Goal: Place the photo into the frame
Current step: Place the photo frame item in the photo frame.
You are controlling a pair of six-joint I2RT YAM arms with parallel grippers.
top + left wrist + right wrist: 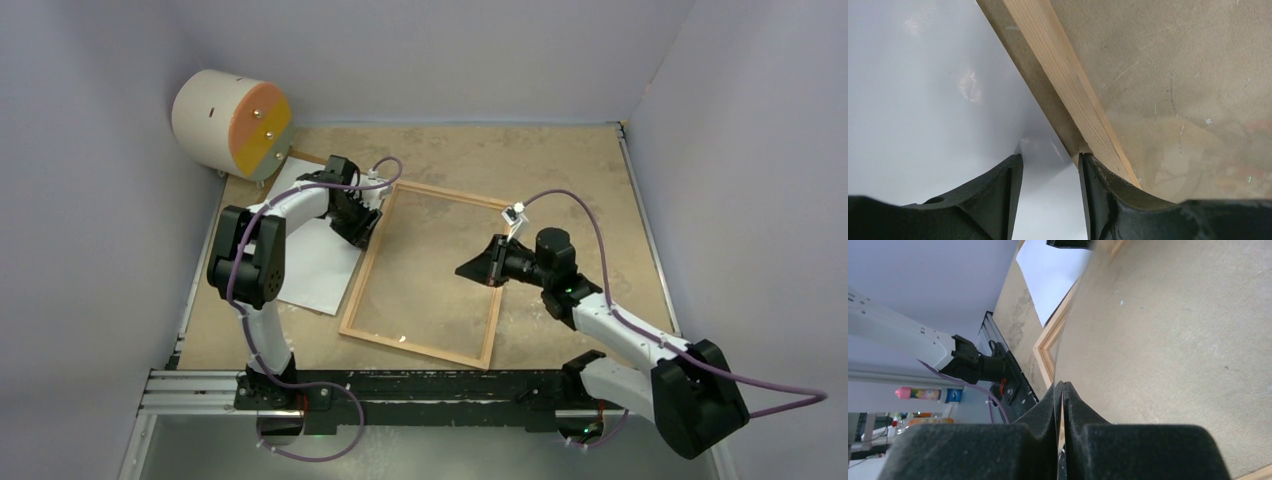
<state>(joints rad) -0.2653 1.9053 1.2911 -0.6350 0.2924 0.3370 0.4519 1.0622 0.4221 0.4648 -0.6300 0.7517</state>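
The photo [305, 262] lies white back up on the table, left of the frame [365, 275]. The frame is thin light wood and lies flat at the table's middle. My left gripper [362, 225] is open and low over the frame's left rail. In the left wrist view [1050, 157] one finger rests over the photo [923, 100] and the other touches the frame's rail [1063, 75]. My right gripper [468, 270] sits inside the frame's right rail. In the right wrist view [1063, 386] it is shut on a thin clear sheet seen edge-on, apparently the pane. The frame [1047, 352] and photo [1053, 270] lie beyond.
A beige cylinder [232, 125] with an orange and yellow face lies at the back left. A brown corner [303, 156] peeks out behind the photo. The arms' black mounting rail [400, 385] runs along the near edge. Grey walls [90, 250] close in both sides.
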